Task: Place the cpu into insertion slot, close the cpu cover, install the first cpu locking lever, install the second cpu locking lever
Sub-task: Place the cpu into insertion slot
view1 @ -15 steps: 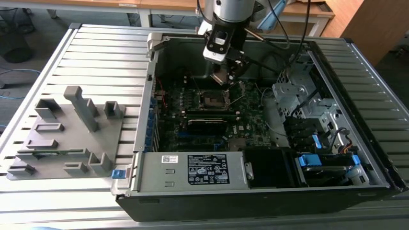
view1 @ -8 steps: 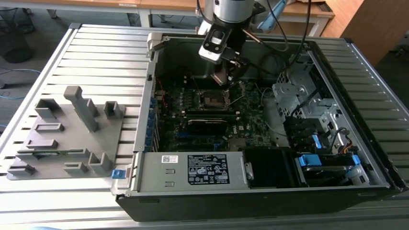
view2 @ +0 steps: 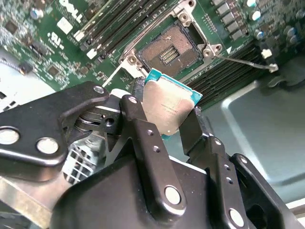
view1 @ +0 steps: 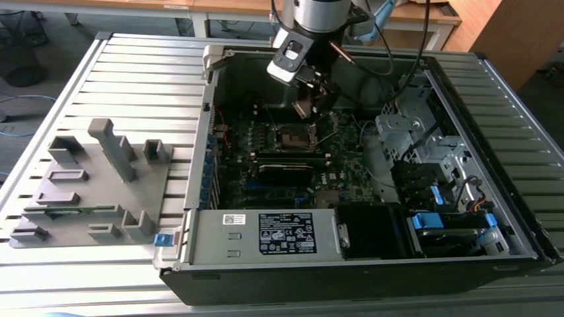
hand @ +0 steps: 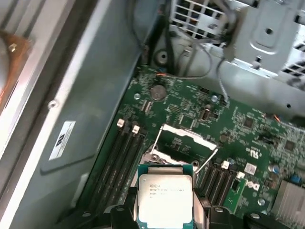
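- The slatted metal counter (view1: 132,72) carries an open computer case (view1: 493,165) lying on its side, with a grey moulded fixture (view1: 97,178) just beside it, toward the exterior view's left.
- Inside the case a labelled power supply box (view1: 264,234) sits along the near wall. The green motherboard (view1: 264,162) covers the floor behind it.
- The robot arm (view1: 319,13) reaches down into the case from above, over the far part of the motherboard.
- The hand (view2: 167,107) holds the cpu (view2: 169,107) with its jaws part open. Its black fingers (view2: 138,112) press on two opposite edges of the chip.
- The cpu hangs in the air above the motherboard, near the insertion slot (view2: 174,50) but not in it. In the first wrist view its silver-grey top (hand: 164,198) faces the camera.
- The insertion slot lies bare, its contact field showing in the second wrist view. In the exterior view it is the dark square (view1: 295,137) just below the hand.
- The cpu cover (hand: 190,137) stands raised off the slot, and the green board shows through its window.
- A thin locking lever (view2: 248,62) juts out free from one corner of the slot.
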You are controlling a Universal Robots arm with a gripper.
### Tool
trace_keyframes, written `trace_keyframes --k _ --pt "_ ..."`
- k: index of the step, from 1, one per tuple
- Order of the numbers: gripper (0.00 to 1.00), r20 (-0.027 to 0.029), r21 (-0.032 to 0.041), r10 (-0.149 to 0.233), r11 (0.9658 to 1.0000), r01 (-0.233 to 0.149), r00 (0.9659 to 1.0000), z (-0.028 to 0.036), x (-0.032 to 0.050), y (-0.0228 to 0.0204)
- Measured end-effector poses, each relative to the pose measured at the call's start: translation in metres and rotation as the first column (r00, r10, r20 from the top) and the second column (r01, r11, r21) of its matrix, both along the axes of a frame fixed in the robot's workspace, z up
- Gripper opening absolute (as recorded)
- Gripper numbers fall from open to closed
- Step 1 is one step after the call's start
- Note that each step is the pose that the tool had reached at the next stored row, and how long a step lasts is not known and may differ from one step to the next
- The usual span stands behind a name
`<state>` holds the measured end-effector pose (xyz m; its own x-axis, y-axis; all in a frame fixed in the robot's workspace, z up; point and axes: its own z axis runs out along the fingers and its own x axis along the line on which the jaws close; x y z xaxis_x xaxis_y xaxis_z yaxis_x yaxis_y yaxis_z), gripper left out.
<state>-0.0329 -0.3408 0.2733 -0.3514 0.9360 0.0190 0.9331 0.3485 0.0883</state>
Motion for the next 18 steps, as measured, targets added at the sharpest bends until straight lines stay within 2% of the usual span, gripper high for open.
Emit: trace_keyframes --k 3,7,10,14,15,18 --pt "0.54 0.0000 0.0001 -0.054 0.9985 0.054 0.9985 -0.0008 0.0000 0.0000" --pt "0.54 0.0000 0.0000 -0.127 0.9919 0.127 0.9919 -0.0018 0.0000 0.0000" --pt "0.54 0.0000 0.0001 -0.182 0.9833 0.182 0.9833 -0.0026 0.0000 0.0000" --pt "0.54 0.0000 0.0000 -0.251 0.9679 0.251 0.9679 -0.0034 0.0000 0.0000" --pt "0.54 0.0000 0.0003 -0.256 0.9667 0.256 0.9667 -0.0034 0.0000 0.0000" --pt "0.54 0.0000 0.0000 -0.256 0.9666 0.256 0.9666 -0.0034 0.0000 0.0000"
